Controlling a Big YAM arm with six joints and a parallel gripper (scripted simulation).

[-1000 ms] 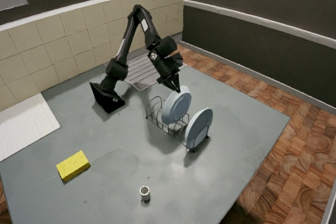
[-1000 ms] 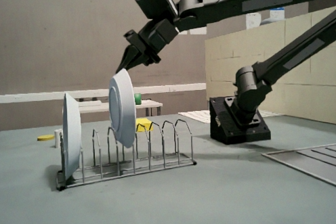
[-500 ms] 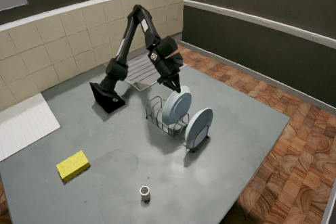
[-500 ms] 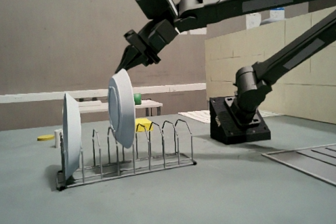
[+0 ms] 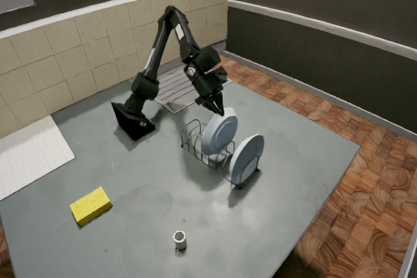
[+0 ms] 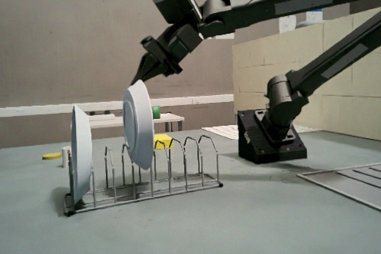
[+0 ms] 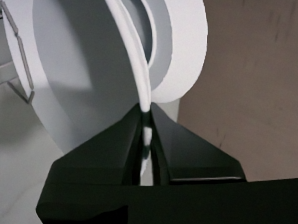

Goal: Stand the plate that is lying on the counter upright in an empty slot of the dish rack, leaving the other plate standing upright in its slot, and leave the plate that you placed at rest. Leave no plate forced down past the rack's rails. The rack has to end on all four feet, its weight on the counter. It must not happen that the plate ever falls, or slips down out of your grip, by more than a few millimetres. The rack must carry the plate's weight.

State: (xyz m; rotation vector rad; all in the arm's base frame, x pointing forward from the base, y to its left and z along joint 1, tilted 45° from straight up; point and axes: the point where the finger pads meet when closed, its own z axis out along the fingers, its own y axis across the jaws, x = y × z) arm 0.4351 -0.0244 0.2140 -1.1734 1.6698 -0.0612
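my tool (image 6: 135, 80) was clamped narrow on the top rim of the plate (image 6: 139, 123), so the plate hung straight below it, edge-on and close to upright, leaning a little. its lower edge had dipped in among the wire hoops of the dish rack (image 6: 200, 142), near the middle of the row, but from the side i could not tell that it touched the bottom rails; i judged it not yet borne by the rack. the other plate (image 6: 81, 153) stood in the end slot, well apart, with empty hoops between. what mattered for the next move was that the slot lay directly under my grip and the plate's face ran across the rack's long axis, parallel to the standing plate. so the move had to be plain descent, without pressing, onto the rails above the desk (image 6: 269, 214).
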